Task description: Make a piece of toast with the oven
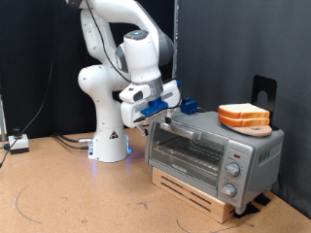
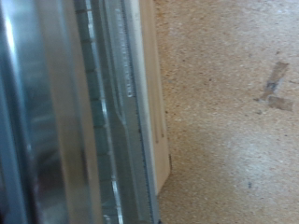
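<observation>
- Oven (image 1: 216,153): silver-grey toaster oven, glass door shut, knobs on its right panel, sitting on a wooden crate (image 1: 199,190) on the table (image 1: 87,199); long axis runs the exterior view's left-right.
- Claw (image 1: 161,116): at the oven's top-left corner; fingers apart.
- Toast (image 1: 243,116): pale slices, orange-brown crust, stacked flat on the oven roof, well right of the claw.

A pale wooden pallet (image 1: 199,197) lies below the gripper and off toward the exterior view's right. The brown particle-board tabletop (image 1: 78,199) spreads beneath — cables (image 1: 68,142) trail across it well to the exterior view's left. A black stand (image 1: 264,90) rises far right — behind.
</observation>
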Robot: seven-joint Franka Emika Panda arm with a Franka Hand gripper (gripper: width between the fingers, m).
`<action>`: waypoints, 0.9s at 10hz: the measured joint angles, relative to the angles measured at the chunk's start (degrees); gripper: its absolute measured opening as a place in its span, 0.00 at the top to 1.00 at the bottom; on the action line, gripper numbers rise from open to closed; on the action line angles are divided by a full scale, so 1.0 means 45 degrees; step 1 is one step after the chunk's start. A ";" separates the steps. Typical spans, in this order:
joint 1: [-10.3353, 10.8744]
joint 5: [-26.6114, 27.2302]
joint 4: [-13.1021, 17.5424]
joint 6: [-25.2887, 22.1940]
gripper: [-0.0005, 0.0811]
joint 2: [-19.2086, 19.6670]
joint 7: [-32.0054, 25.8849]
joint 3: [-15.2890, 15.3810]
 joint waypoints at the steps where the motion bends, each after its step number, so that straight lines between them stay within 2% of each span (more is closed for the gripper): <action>1: -0.0238 -0.0258 0.0101 0.0034 0.01 0.0163 0.0002 -0.0056; 4: -0.1040 -0.0932 0.0395 0.0601 0.01 0.1019 0.0024 -0.0126; 6: -0.1355 -0.1005 0.0684 0.1086 0.01 0.1770 0.0022 -0.0163; 9: -0.1337 -0.0742 0.1265 0.1932 0.01 0.3237 0.0016 -0.0164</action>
